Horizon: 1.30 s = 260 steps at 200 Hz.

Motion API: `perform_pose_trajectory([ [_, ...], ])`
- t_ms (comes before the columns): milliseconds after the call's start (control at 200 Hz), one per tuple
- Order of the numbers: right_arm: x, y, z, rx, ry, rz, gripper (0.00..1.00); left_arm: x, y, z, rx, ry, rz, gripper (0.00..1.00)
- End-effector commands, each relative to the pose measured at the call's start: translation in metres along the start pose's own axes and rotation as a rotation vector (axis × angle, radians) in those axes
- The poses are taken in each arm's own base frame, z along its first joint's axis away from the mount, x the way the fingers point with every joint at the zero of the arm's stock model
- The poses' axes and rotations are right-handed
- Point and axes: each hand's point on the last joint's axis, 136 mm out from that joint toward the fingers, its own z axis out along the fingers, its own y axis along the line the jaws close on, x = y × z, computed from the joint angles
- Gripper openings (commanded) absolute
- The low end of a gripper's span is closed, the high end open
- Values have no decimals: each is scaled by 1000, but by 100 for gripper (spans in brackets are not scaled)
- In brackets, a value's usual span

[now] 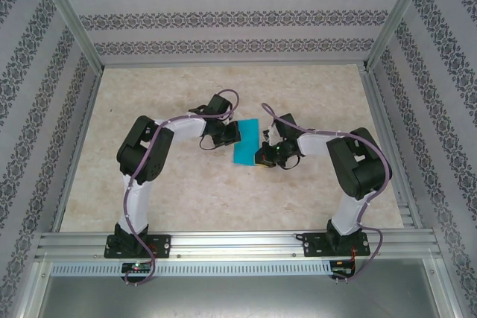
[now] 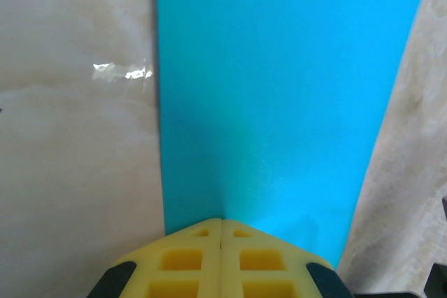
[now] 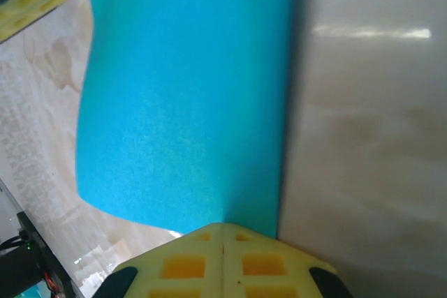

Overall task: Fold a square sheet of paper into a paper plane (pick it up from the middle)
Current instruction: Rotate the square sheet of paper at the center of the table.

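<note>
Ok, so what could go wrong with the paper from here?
The shut left tool and right tool meet opposite edges of the square sheet of paper; uneven motion could drag or tear it. The sheet looks bowed off the table in the right wrist view, so a crease might land crooked.

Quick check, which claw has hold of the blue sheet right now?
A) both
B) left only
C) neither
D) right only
A: the left claw and the right claw are each closed on an edge of the blue sheet, as both wrist cameras show.
</note>
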Motion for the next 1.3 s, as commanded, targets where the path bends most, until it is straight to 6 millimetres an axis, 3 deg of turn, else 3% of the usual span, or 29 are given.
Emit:
perform_pose_trajectory([
  [0, 6, -6, 17, 60, -27, 78, 2, 19, 33, 4, -162, 87, -10, 5],
  [105, -4, 11, 23, 49, -73, 82, 3, -5, 2, -23, -109, 18, 24, 11],
  [205, -13, 23, 30, 49, -92, 89, 3, -22, -8, -52, -91, -63, 21, 17],
  [355, -21, 36, 41, 53, -108, 103, 3, -31, 16, -93, -107, -165, -49, 23],
  [490, -25, 51, 52, 42, -104, 92, 3, -25, 48, -121, -131, -231, -114, 29],
  [599, -40, 72, 48, 9, -136, 67, 3, -17, 65, -137, -145, -270, -145, 34],
  [744, -59, 95, 15, -13, -216, 15, 7, -7, 70, -145, -139, -292, -149, 40],
  [899, -62, 64, -12, 148, -261, -14, 8, 0, 67, -145, -103, -291, -146, 44],
  [1019, -58, 53, -8, 165, -235, -5, 8, 4, 59, -138, -66, -264, -135, 43],
  [1294, -56, 72, 22, 94, -165, -40, 4, 22, 40, -114, -24, -209, -113, 26],
])
